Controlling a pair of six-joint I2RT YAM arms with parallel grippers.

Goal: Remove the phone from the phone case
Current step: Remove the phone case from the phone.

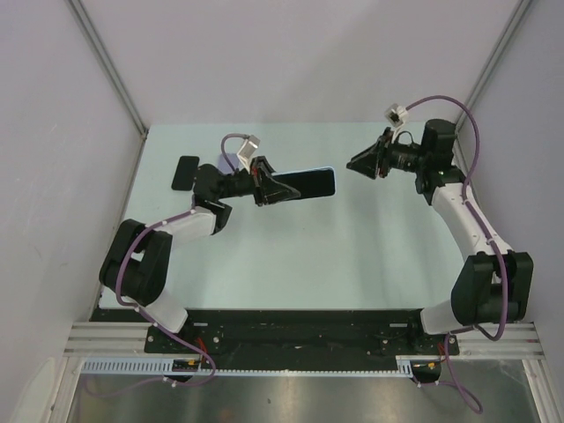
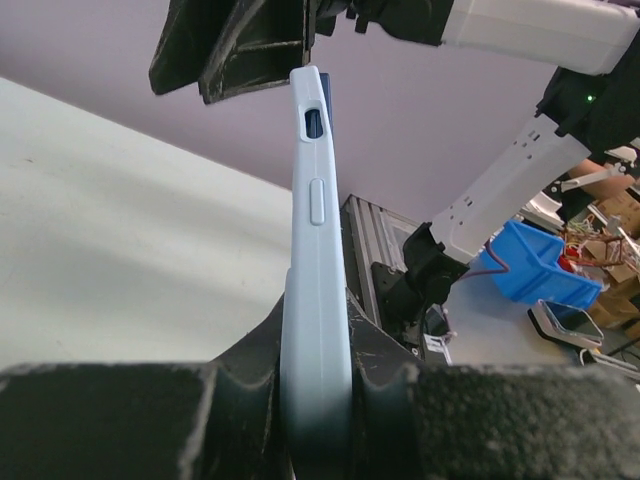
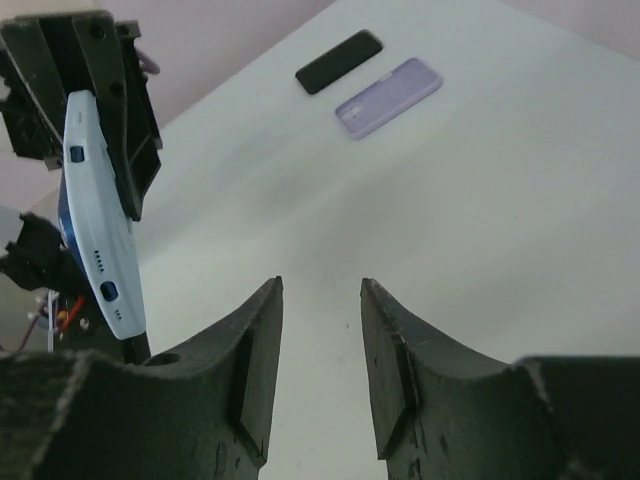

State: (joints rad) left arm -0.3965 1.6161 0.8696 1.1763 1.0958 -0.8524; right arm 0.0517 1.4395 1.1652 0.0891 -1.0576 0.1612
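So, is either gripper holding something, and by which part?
The left gripper holds the cased phone by one end, fingers on its front and back. The right gripper is open and holds nothing.

The left gripper (image 2: 318, 410) has its jaws clamped on the lower part of the phone case (image 2: 314, 250), which stands upright and edge-on. The dark phone (image 2: 329, 105) shows along the case's upper right edge. The right gripper (image 2: 245, 55) sits at the case's top end; it is not touching the case. The pale surface (image 2: 110, 250) lies to the left, a blue bin (image 2: 530, 265) to the right.
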